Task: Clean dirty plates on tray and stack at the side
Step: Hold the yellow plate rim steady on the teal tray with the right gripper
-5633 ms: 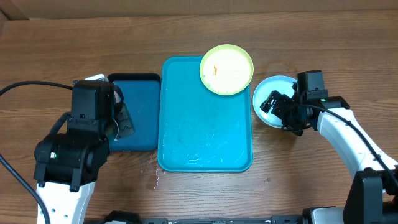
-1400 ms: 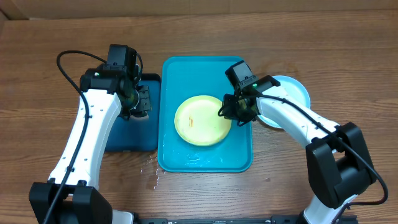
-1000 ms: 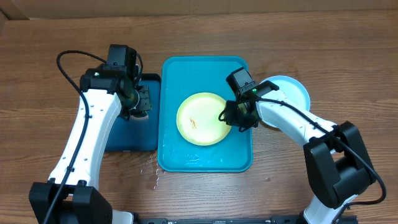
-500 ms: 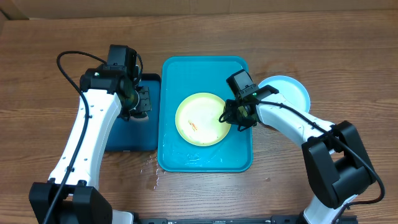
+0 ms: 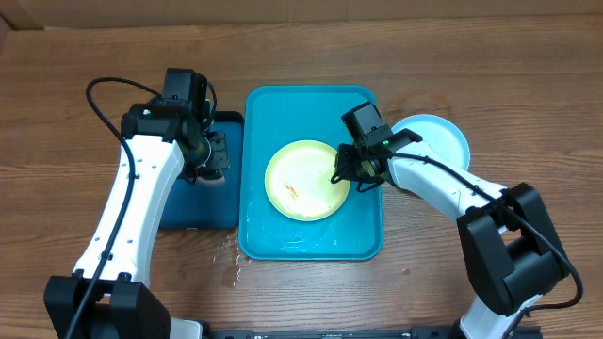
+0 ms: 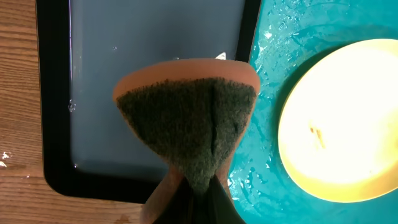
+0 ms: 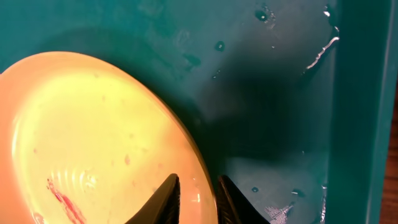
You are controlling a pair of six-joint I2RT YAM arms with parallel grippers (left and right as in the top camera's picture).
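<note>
A lime-green rimmed plate (image 5: 303,179) with an orange smear lies in the middle of the turquoise tray (image 5: 283,240). My right gripper (image 5: 341,173) is shut on the plate's right rim; the right wrist view shows one finger over the plate (image 7: 93,137) and one outside its edge. A light-blue plate (image 5: 443,137) sits on the table to the right of the tray. My left gripper (image 5: 209,155) hovers over the dark-blue tray, shut on an orange sponge (image 6: 189,118) with a dark green scrubbing face. The plate (image 6: 345,124) shows at the right of the left wrist view.
The dark-blue black-rimmed tray (image 5: 193,212) lies left of the turquoise one, with a film of water in it. Water droplets wet the turquoise tray floor (image 7: 273,93) and the wood near its front left corner (image 5: 231,264).
The right gripper slid the green plate a little left and down toward the tray's middle and closed on its rim. The left arm moved lower with the sponge.
</note>
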